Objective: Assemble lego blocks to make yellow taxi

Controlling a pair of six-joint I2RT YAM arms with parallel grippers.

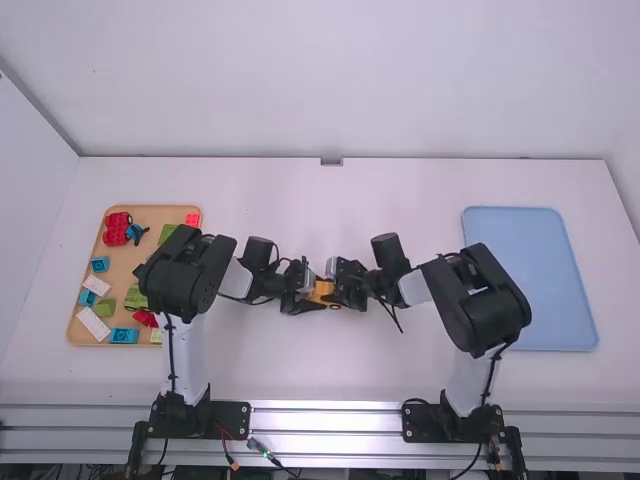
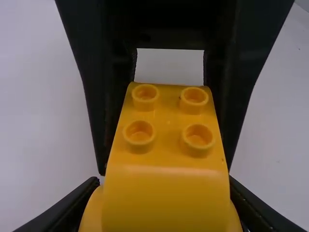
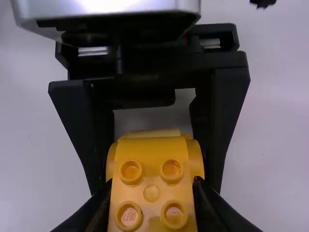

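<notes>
Squarely clamps the studded yellow piece (image 2: 166,198) with left gripper while right gripper, facing it, opens at the opposite end, at mid-table, between the wooden tray (image 1: 155,215) of coloured blocks (image 1: 124,336) and the blue tray (image 1: 540,275).

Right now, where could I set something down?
Bare table runs from the yellow blocks to the far edge and to the metal rail; the blue tray is bare. Crowded: the wooden tray; around the left gripper and right gripper.
</notes>
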